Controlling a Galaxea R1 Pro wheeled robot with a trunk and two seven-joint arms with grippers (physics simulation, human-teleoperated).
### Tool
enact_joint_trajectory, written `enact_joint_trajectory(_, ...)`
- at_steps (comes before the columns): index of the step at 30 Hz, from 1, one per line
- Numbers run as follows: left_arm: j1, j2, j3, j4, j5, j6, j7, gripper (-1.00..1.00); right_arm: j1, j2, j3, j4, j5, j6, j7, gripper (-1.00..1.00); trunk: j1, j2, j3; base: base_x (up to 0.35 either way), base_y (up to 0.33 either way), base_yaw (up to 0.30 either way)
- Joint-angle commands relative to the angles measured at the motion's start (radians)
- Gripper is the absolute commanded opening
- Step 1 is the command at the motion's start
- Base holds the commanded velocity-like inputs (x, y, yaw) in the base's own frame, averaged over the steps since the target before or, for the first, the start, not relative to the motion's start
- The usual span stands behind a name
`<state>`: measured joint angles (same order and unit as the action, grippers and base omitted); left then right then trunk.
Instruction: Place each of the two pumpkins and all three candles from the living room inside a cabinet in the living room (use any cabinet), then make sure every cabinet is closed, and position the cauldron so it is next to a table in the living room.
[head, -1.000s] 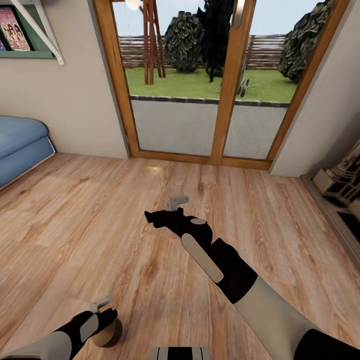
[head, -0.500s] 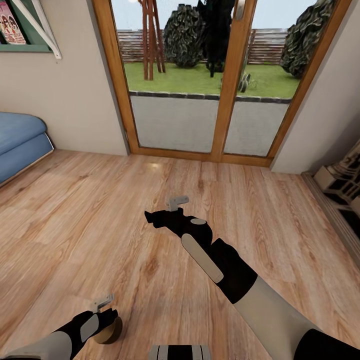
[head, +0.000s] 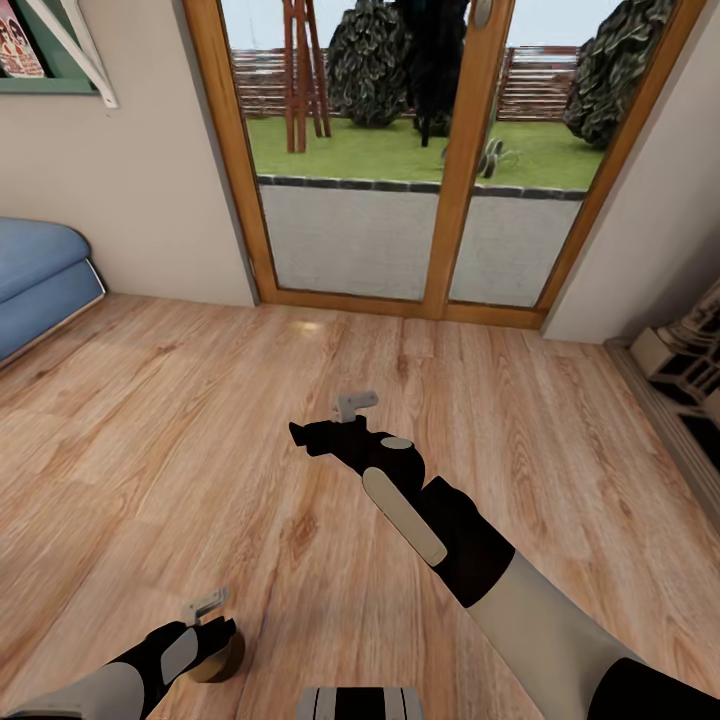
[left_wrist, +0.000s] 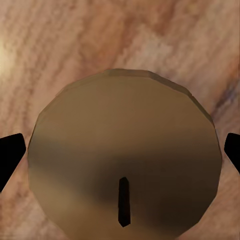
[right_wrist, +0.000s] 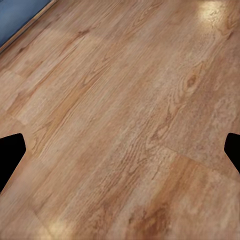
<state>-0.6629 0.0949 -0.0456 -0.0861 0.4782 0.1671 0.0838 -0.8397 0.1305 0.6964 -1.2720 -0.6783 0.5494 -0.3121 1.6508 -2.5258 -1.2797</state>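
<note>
- wood plank floor (head: 200, 430) runs to a glazed garden door (head: 400, 170); a blue sofa (head: 40, 280) is cut off at the room's left edge.
- one candle (left_wrist: 125, 155), flat end and dark wick facing the left wrist camera, between the left gripper's open fingers, mostly hidden in the head view.
- right gripper (head: 300, 432) spread, empty, above bare floor.

My head camera looks forward and down over the wood floor (head: 200, 420) toward the glass doors (head: 400, 200). My left wrist camera sits very close above a candle (left_wrist: 125, 155). My right wrist camera looks down on that same floor from higher up.
</note>
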Motion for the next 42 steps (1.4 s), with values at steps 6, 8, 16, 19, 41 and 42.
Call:
enact_joint_trajectory(6,0.0,0.0,-0.005,-0.003,0.008,0.006,0.004,1.0,-0.001,0.0,0.002,-0.001,-0.01,0.001,-0.01,1.0,0.0,-0.001,-0.005,0.0,0.0,0.0)
enact_joint_trajectory(8,0.0,0.0,-0.005,-0.003,0.008,0.006,0.004,1.0,-0.001,0.0,0.002,-0.001,-0.01,0.001,-0.01,1.0,0.0,-0.001,-0.005,0.0,0.0,0.0)
enact_joint_trajectory(16,0.0,0.0,-0.005,-0.003,0.008,0.006,0.004,1.0,-0.001,0.0,0.002,-0.003,-0.01,0.001,-0.01,1.0,0.001,-0.001,-0.012,0.0,0.0,0.0)
enact_joint_trajectory(19,0.0,0.0,-0.005,-0.003,0.008,0.006,0.004,1.0,-0.001,0.0,0.002,-0.003,-0.01,0.001,-0.01,1.0,0.002,-0.002,-0.02,0.0,0.0,0.0)
enact_joint_trajectory(41,0.0,0.0,-0.005,-0.003,0.008,0.006,0.004,-1.0,-0.001,0.0,0.002,-0.002,-0.01,0.001,-0.01,1.0,0.002,-0.002,-0.02,0.0,0.0,0.0)
enact_joint_trajectory(42,0.0,0.0,-0.005,-0.003,0.008,0.006,0.004,-1.0,-0.001,0.0,0.002,-0.003,-0.01,0.001,-0.01,1.0,0.002,-0.002,-0.02,0.0,0.0,0.0)
